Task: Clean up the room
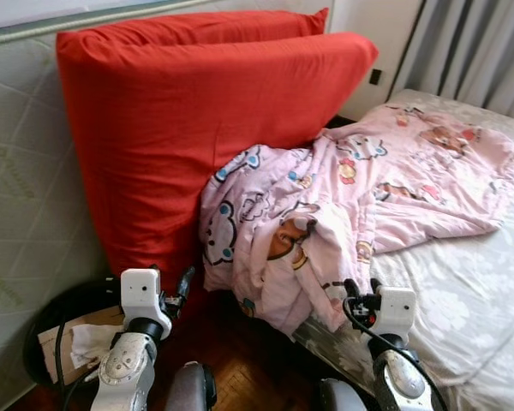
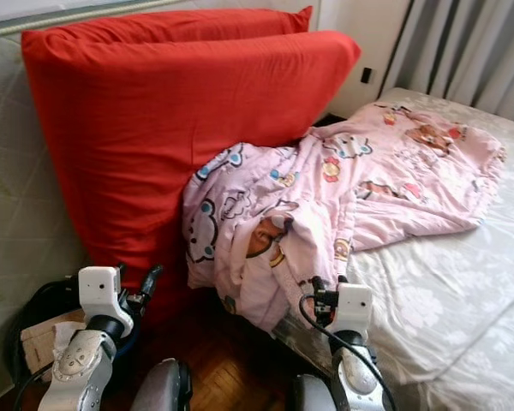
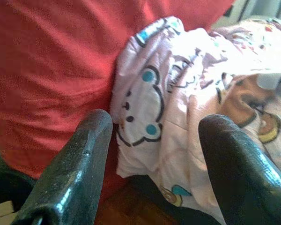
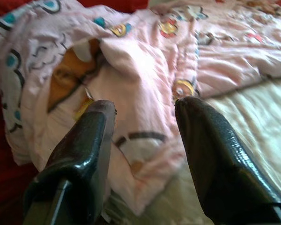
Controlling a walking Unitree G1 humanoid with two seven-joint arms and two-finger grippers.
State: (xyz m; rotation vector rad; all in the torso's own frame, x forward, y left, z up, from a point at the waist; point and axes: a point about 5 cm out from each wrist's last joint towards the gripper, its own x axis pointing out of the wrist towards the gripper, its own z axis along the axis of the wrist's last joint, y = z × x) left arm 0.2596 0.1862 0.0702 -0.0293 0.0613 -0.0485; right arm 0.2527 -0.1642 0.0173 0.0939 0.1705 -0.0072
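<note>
Blanket (image 1: 351, 197), pink with cartoon bears, lies in a heap at the corner of the bed (image 1: 471, 291). One end spreads flat over the pale sheet. The other end hangs down over the bed's edge toward the dark wood floor (image 1: 240, 360). The blanket hides that corner of the bed. It also leans on the big red cushion (image 1: 197, 120), which stands against a pale quilted mattress (image 1: 26, 223).

Low on the robot's left sits a black round thing with some card and paper (image 1: 73, 338) in it. It is cut off by the arm and hard to make out.

The left gripper (image 3: 152, 154) points at the spot where the blanket meets the red cushion. Its two black fingers are spread wide and hold nothing. The blanket's bear face shows in the gap between them, but I cannot tell if it touches them.

The right gripper (image 4: 145, 136) is just in front of the hanging part of the blanket. Its fingers are apart too, with nothing in them.

The head views show grey curtains (image 1: 480, 51) behind the bed. The wrist views show the bear prints up close, a bit blurred.
</note>
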